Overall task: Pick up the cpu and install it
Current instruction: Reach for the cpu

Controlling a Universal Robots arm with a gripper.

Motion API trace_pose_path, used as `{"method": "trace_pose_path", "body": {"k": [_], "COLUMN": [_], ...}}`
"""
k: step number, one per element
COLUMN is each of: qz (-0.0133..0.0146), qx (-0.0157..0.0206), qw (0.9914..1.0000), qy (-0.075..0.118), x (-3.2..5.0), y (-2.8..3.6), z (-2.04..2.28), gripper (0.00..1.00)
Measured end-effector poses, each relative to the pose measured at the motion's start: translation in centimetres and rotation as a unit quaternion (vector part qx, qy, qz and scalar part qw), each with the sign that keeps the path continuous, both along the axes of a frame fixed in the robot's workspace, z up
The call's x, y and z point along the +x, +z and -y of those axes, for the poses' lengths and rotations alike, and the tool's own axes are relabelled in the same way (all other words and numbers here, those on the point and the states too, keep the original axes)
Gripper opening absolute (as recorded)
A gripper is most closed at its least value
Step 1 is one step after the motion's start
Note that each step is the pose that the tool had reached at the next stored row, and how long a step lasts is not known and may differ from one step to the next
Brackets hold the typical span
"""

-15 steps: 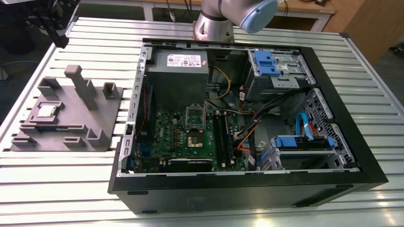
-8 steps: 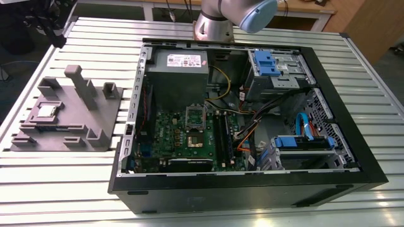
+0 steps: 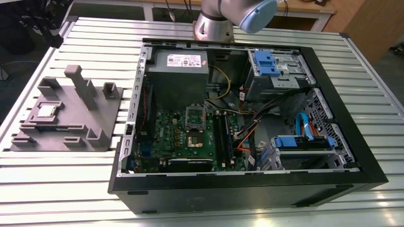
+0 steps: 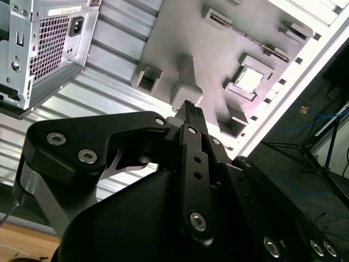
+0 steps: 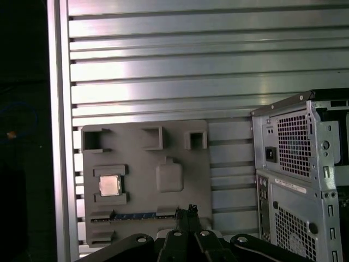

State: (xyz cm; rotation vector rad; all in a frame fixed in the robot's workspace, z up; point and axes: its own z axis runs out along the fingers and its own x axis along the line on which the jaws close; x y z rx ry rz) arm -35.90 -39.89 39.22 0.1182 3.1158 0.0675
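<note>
Silvery cpu [image 3: 47, 111] (untouched) on grey tray [image 3: 115, 111]

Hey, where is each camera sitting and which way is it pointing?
Exterior view: standing off, high up, looking down on the open computer case, grey tray and arm.
First wrist view: on the arm, looking down past the tool onto the tray.
Second wrist view: on the arm, behind the tool, angled at the tray.
Shared: all three show the tray holding the cpu.
</note>
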Motion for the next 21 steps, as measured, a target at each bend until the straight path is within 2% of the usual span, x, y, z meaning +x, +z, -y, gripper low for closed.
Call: {"method": "trace_pose_path", "body": {"k": [21], "qz": [0.0], "qx": [0.0], "qw": [1.0], "qy": [0.0], "x": [-1.48], "y": [0.0], "z": [0.0], "gripper": [0.1]}}
